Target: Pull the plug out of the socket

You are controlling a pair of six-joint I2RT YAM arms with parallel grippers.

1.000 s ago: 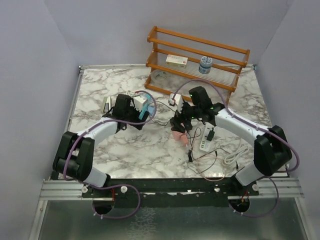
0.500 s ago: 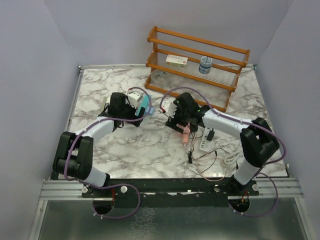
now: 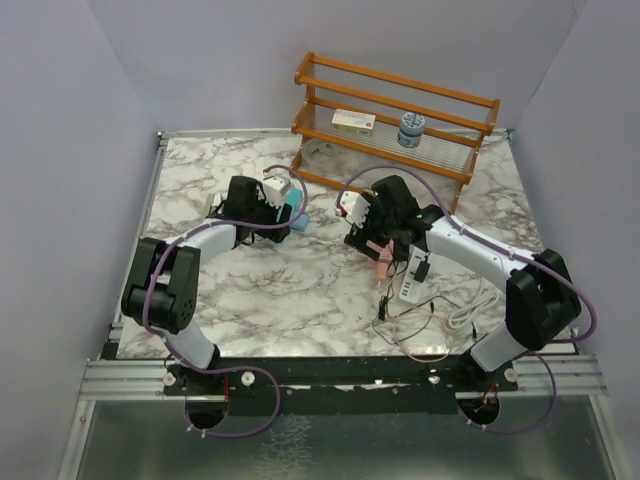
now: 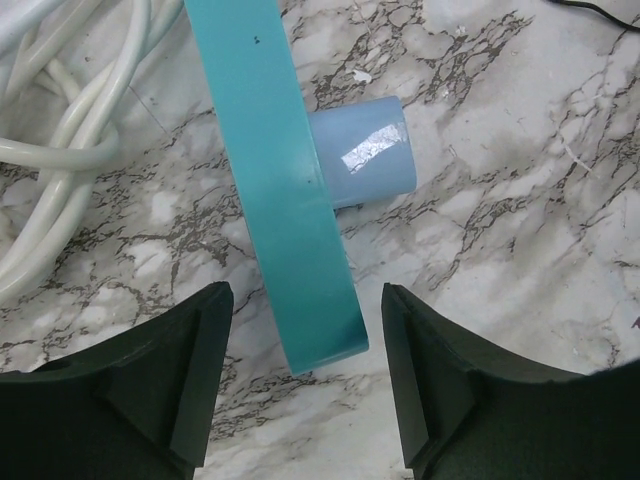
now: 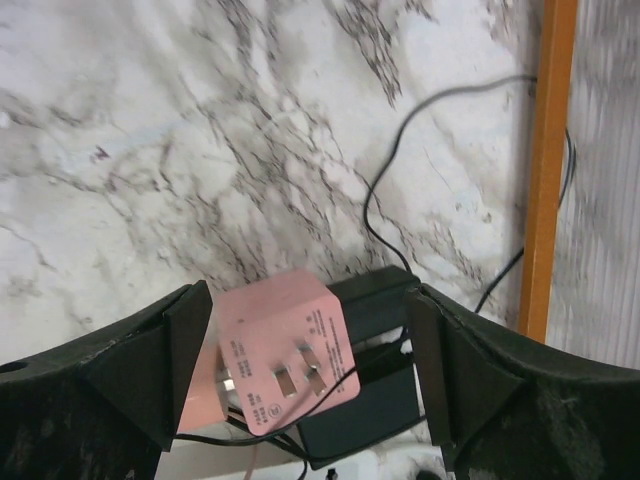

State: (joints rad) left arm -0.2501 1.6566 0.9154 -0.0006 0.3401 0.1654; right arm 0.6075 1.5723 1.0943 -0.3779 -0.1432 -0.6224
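Observation:
A pink plug (image 5: 285, 345) with its prongs showing lies free between my right gripper's (image 5: 312, 370) open jaws, resting on a black adapter (image 5: 370, 400). It is close to the left finger and apart from the right one. In the top view the pink plug (image 3: 383, 262) lies just left of the white socket strip (image 3: 410, 282), which carries a small black plug (image 3: 422, 268). My right gripper (image 3: 372, 245) hovers over the pink plug. My left gripper (image 4: 305, 385) is open and empty above a teal bar (image 4: 290, 190) fixed to a pale blue cylinder (image 4: 360, 150).
A wooden shelf rack (image 3: 395, 120) stands at the back with a box and a can on it; its orange rail (image 5: 545, 150) is near my right gripper. Thin black wires (image 3: 410, 325) and a white cable (image 3: 470, 310) lie front right. White cable (image 4: 60, 140) coils beside the teal bar.
My right gripper swung left, then back right and toward the rack, and the pink plug shifted right toward the strip. My left gripper moved back over the teal bar.

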